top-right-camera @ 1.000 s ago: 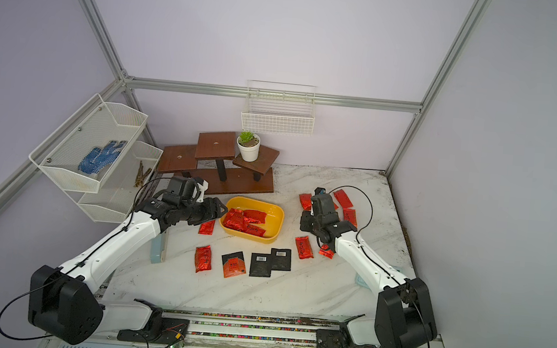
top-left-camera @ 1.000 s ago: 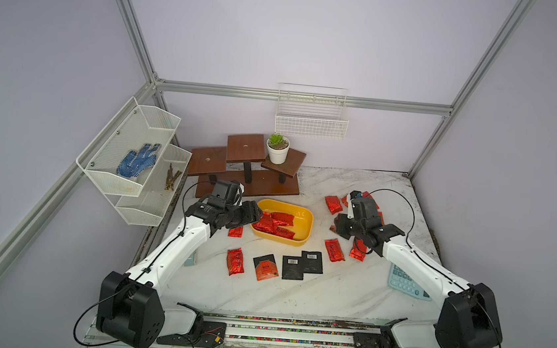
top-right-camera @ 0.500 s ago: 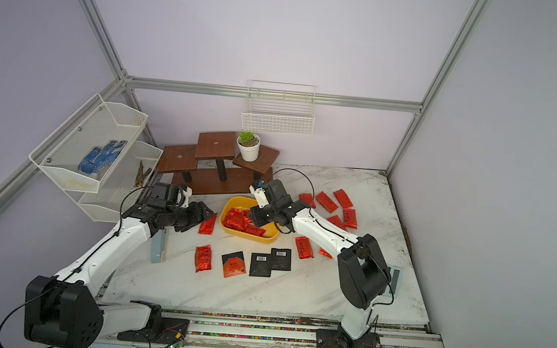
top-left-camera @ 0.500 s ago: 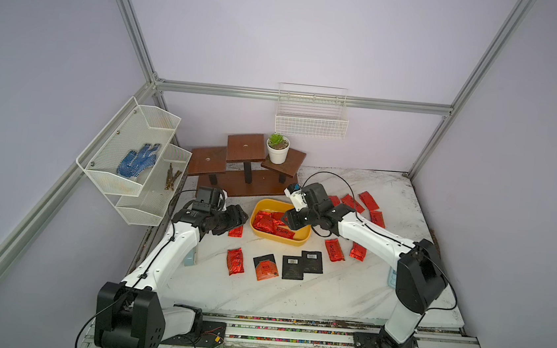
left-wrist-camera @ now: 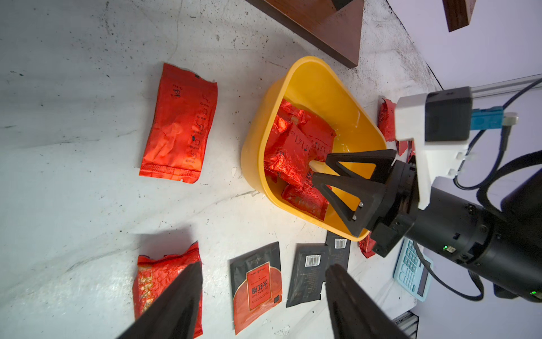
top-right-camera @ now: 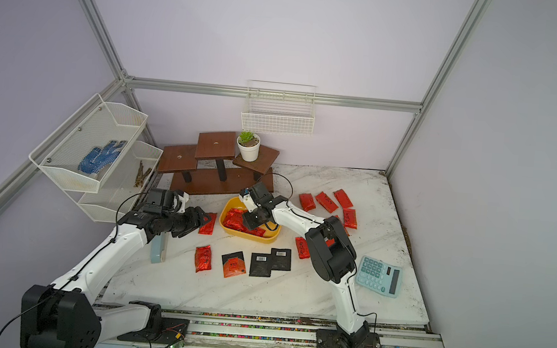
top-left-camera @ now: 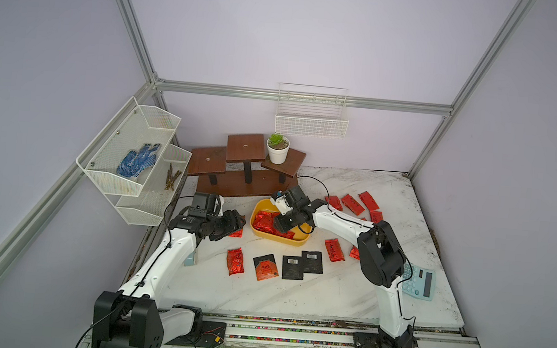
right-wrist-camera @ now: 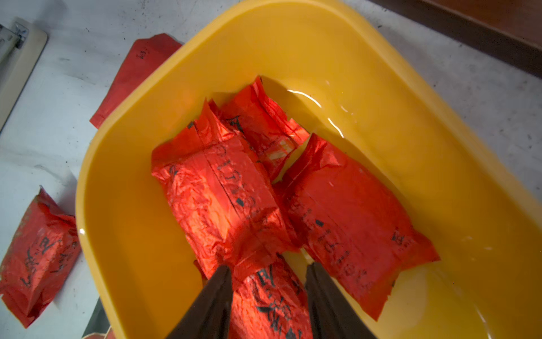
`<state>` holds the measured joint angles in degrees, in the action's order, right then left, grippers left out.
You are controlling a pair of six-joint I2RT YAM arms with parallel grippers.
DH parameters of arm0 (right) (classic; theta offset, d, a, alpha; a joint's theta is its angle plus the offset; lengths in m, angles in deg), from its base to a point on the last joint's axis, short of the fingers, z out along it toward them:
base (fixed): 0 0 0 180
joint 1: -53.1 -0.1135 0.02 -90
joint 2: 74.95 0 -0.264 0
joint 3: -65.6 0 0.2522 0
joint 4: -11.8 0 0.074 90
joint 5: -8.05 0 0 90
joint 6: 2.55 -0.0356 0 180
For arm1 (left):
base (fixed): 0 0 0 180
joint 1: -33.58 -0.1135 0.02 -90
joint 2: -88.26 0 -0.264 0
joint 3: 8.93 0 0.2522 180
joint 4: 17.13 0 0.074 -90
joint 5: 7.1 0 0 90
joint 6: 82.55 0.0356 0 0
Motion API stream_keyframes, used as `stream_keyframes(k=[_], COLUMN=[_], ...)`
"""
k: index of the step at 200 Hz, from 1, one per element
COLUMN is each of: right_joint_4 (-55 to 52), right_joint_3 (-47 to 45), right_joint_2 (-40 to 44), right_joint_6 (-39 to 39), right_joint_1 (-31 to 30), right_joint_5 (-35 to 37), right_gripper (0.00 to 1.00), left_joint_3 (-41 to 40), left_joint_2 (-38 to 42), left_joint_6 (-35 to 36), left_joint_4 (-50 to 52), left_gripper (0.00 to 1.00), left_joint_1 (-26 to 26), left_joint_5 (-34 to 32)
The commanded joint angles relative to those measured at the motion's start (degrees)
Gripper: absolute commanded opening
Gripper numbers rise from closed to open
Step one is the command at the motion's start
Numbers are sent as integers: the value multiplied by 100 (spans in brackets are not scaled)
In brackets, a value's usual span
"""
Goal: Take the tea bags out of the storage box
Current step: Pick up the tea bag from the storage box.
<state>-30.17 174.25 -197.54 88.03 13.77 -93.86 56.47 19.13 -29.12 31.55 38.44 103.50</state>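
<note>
In the smooth tub (right-wrist-camera: 117, 146) lie crinkled pouches (right-wrist-camera: 223, 199).

The black sachet (left-wrist-camera: 257, 286) seemingly reads "DA HONG PAO".

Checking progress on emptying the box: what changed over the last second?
The right gripper swung from the laid-out red packets on its own side across into the yellow box, jaws apart over the boxed packets. The left gripper drew back slightly beside the box, open and empty. Box and laid-out packets stayed put.
</note>
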Motion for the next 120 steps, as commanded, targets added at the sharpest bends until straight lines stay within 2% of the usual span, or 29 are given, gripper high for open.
stream_keyframes(k=[1,28,33,51,90,120], right_joint_4=[-27,30,34,-34,-281,-419], right_joint_3=[276,188,165,166,469,717], right_joint_2=[-38,130,161,187,-8,-161], right_joint_6=[192,493,566,885,1393,1588], right_joint_1=[-18,-107,-125,-187,-267,-327], right_joint_5=[-171,-151,-139,-92,213,159], right_gripper=[54,64,71,76,80,81], left_joint_3=[4,-4,-5,2,13,22], left_joint_2=[131,147,151,138,134,143], left_joint_6=[103,83,89,71,58,66], left_joint_4=[-143,-141,-143,-165,-164,-161], left_gripper=[70,70,70,70,70,70], left_joint_1=[-55,-55,-58,-62,-56,-64], left_joint_5=[136,131,139,169,214,240])
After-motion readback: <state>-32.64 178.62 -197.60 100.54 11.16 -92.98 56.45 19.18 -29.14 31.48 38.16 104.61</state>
